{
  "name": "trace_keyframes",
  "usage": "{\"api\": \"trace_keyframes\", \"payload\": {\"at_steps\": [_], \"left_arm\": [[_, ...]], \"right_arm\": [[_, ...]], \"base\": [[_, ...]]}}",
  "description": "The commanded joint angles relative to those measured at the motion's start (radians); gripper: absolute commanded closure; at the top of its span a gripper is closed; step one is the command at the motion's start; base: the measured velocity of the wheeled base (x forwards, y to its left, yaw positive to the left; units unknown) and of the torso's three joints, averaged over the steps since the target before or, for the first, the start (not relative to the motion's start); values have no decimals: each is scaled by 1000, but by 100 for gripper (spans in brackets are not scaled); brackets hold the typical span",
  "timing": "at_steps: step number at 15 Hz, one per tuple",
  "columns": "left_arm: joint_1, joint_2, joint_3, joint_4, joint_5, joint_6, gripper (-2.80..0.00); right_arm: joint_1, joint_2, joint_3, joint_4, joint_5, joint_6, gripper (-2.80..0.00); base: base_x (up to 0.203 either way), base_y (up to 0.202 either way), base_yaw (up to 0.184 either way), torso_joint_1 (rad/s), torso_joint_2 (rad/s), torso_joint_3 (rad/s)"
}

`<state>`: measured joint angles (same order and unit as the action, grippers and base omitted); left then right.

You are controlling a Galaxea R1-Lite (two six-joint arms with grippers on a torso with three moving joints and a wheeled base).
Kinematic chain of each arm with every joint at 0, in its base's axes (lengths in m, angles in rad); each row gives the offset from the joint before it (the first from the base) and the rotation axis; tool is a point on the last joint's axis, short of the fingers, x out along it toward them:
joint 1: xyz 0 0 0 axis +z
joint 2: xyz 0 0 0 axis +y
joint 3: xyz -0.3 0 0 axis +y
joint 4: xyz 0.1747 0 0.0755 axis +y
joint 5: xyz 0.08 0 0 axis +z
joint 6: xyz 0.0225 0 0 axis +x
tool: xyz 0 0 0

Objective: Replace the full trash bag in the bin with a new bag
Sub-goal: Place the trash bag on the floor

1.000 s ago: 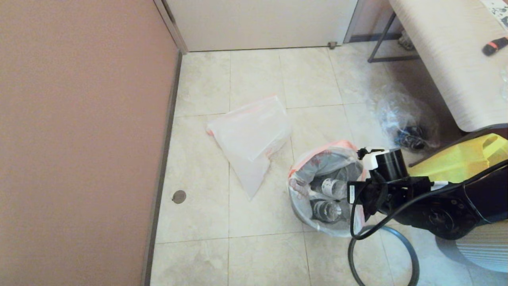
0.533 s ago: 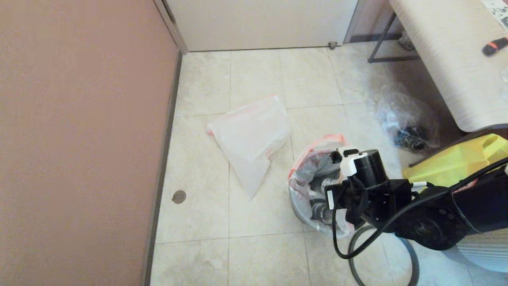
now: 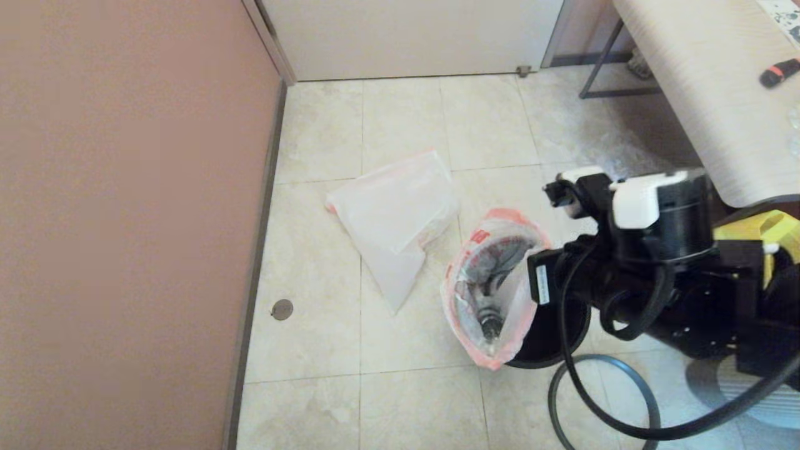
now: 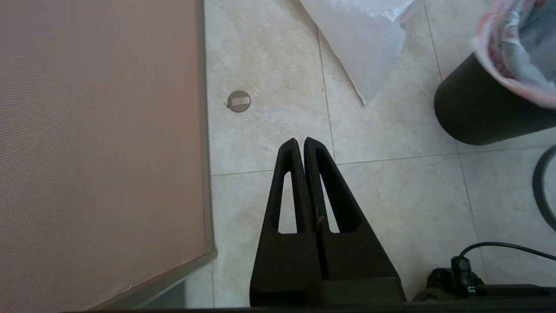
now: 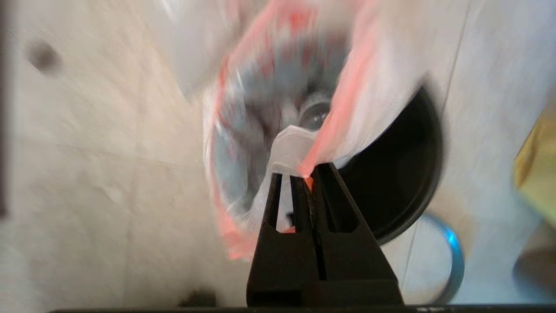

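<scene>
The right gripper is clamped on the red band of the full bag, which stands partly out of the black bin. The new bag lies flat on the floor nearby. The left gripper hangs closed and empty.

Closed left gripper fingers above tiled floor

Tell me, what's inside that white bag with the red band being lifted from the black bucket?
Through the full trash bag's open mouth, a bottle's cap end and grey crumpled material show. The cloudy plastic and the right gripper, jaws shut on its band, hide anything deeper, and the bin hides the bag's bottom.
</scene>
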<state>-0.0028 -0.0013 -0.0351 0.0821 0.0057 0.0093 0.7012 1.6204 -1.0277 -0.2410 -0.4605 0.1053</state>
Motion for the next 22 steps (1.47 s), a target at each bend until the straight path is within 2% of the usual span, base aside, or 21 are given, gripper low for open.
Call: {"api": "trace_keyframes", "payload": {"at_steps": [1,7,10,12,15,17,20,22], "left_arm": [[1,1,0,1,0,0,0],[0,1,0,1,0,0,0],[0,1,0,1,0,0,0],[0,1,0,1,0,0,0],[0,1,0,1,0,0,0],[1,1,0,1,0,0,0],[0,1,0,1,0,0,0],[0,1,0,1,0,0,0]], "right_arm": [[9,-117,-71,42,-3,-4,0],[-2,-192,-487,280,-18,-25,0],[-83,-120,-797,325,-8,-78,0],[-131,-82,-945,362,4,-121,0],[-157,-119,-962,372,-31,-220,0],[-167,-131,-962,273,-54,-327,0],[-290,-67,-961,108,-59,-542,0],[-349,-15,-960,90,-58,-554,0]], "base": [[0,0,0,0,0,0],[0,0,0,0,0,0],[0,0,0,0,0,0],[0,0,0,0,0,0],[0,0,0,0,0,0],[0,0,0,0,0,0],[0,0,0,0,0,0],[0,0,0,0,0,0]]}}
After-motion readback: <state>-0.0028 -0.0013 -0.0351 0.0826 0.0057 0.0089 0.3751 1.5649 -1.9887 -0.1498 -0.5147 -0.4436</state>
